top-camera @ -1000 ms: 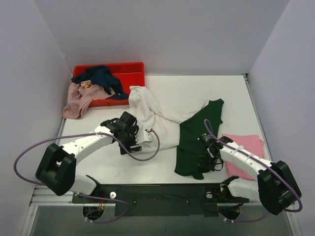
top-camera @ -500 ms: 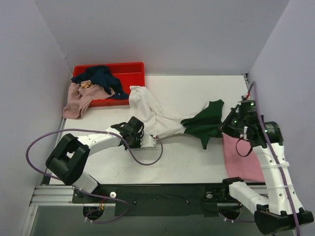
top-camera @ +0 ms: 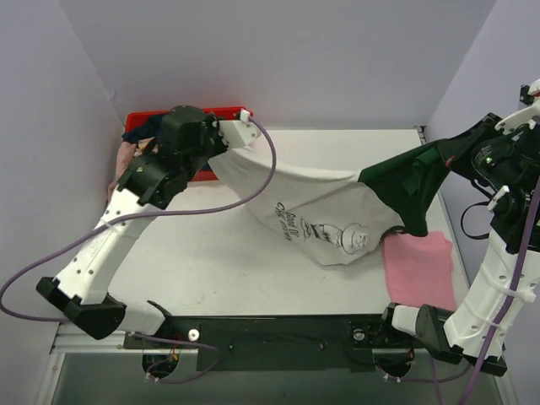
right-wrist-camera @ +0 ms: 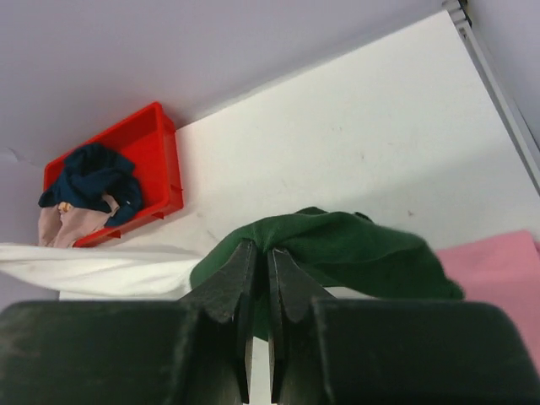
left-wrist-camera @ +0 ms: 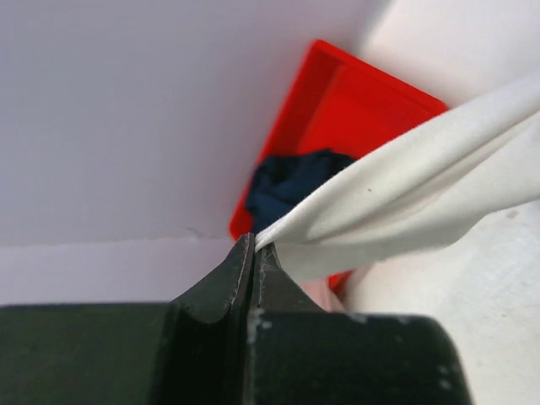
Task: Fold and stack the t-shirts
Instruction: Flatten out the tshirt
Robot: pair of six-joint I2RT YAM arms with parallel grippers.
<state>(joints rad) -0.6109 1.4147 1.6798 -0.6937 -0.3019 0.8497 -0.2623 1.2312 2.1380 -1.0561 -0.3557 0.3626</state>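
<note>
A white t-shirt [top-camera: 325, 211] with dark green sleeves and a black cartoon print hangs stretched in the air between both arms, its lower edge sagging to the table. My left gripper [top-camera: 218, 148] is up near the red crate, shut on a white edge [left-wrist-camera: 405, 202] of that shirt. My right gripper [top-camera: 475, 142] is high at the right, shut on the green part [right-wrist-camera: 354, 249]. A bright pink t-shirt [top-camera: 422, 266] lies folded flat on the table at the right. A navy t-shirt [right-wrist-camera: 89, 173] and a dusty pink one [right-wrist-camera: 72, 224] sit heaped at the crate.
The red plastic crate [top-camera: 224, 111] stands at the back left against the wall, partly hidden by my left arm. Walls close in the table on the left, back and right. The arm bases and a black rail [top-camera: 278, 333] line the near edge.
Both arms rose and swung apart. My left gripper closed on the white edge and carried it up to the back left. The shirt went from crumpled on the table to stretched in the air.
</note>
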